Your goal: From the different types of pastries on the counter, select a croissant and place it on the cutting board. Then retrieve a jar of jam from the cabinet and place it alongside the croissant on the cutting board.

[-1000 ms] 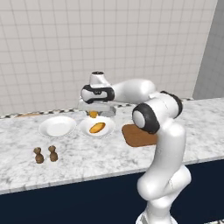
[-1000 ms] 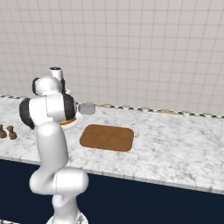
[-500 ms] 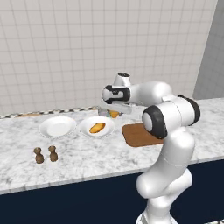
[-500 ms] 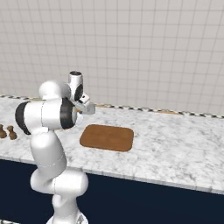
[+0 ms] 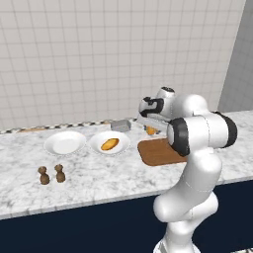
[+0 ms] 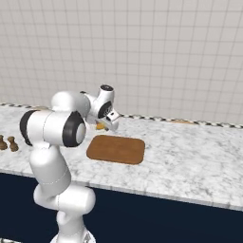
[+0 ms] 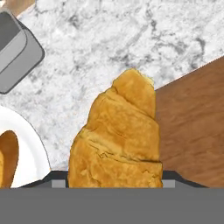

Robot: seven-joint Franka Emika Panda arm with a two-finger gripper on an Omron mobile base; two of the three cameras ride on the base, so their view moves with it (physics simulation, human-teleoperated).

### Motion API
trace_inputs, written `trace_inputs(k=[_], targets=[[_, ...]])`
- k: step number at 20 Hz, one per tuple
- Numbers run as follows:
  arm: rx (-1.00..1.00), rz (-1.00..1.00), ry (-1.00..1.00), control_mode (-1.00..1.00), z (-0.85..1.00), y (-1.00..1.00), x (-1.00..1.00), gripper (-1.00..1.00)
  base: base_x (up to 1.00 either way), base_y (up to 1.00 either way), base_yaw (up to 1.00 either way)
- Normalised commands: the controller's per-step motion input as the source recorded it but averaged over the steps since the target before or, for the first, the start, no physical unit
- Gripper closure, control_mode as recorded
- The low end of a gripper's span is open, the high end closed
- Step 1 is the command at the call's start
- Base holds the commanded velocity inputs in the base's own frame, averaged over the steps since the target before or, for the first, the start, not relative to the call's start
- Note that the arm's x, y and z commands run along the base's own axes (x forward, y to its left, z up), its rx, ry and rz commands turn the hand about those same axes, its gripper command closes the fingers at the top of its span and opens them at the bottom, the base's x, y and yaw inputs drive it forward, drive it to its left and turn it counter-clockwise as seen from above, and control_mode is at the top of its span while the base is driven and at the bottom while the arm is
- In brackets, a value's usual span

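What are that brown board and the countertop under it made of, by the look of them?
The cutting board looks like wood with a smooth matte finish: reddish-brown, with faint streaks like grain in the hand view. The counter looks like polished marble or a stone imitation: white with cloudy grey veining. Since the scene is rendered, both are only appearances.

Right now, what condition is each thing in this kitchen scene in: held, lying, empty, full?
gripper: shut on the croissant, above the counter beside the board.
croissant: held in the air, not yet set down.
cutting board: flat on the counter, bare.
loaf-like pastry: lying on its white plate.
second white plate: empty.
two brown shakers: upright.
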Motion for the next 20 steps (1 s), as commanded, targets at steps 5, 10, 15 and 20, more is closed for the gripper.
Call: trace_inputs(k=[5,10,15,20], targets=[[0.00,-0.05,0.00,-1.00,-0.32,-1.00,-0.11,1.00,0.00,0.00,0.00],[0.00,-0.01,0.01,-1.00,-0.40,-0.86,-0.01,1.00,0.00,0.00,0.00],[0.01,0.00,0.01,-1.00,-0.26,-0.88,-0.07,1.00,0.00,0.00,0.00],[0.00,0.00,0.01,-1.00,-0.18,-0.51,-0.15,1.00,0.00,0.00,0.00]])
